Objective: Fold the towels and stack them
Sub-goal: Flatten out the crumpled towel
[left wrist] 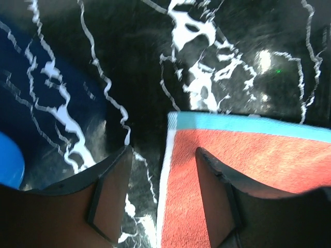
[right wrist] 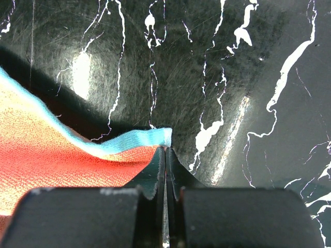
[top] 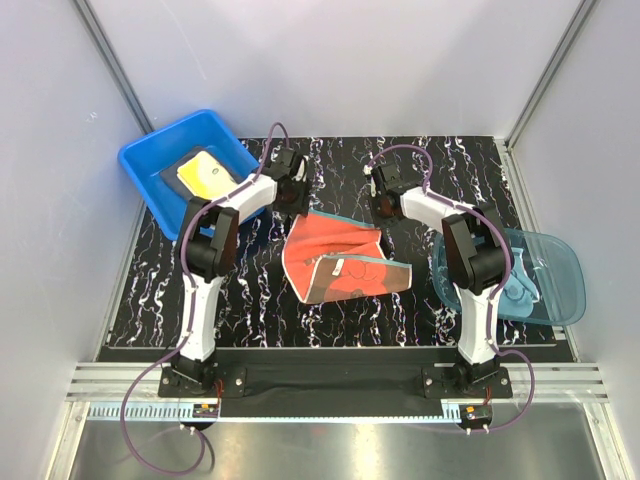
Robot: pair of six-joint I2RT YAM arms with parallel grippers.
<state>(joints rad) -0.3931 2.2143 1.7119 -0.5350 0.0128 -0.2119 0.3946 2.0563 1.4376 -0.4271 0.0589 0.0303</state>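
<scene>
Your black, white-veined bench point(top: 420, 315) fills the middle of the top view, with the blue tub point(top: 150, 160) tilted at its upper left corner and the translucent teal bowl point(top: 560, 285) hanging over its right edge. At the centre lies the orange-red towel point(top: 335, 245), spread but rumpled, with a teal border along its top edge and its lower part turned over to show a paler face with red marks. The left gripper point(top: 292, 192) sits at the towel's upper left corner. In its wrist view the left gripper point(left wrist: 163, 155) has its jaws apart, one finger point(left wrist: 214, 191) over the orange cloth and the other over bare bench (neither one is pressing the cloth). The right gripper point(top: 380, 200) is at the upper right corner, and its wrist view shows the right gripper point(right wrist: 165, 152) with jaws together, pinching the teal-edged corner, which is raised with a shadow under it. In the tub a yellow towel point(top: 207, 177) rests on a dark towel point(top: 172, 172). A light blue towel point(top: 517, 288) lies in the bowl.
</scene>
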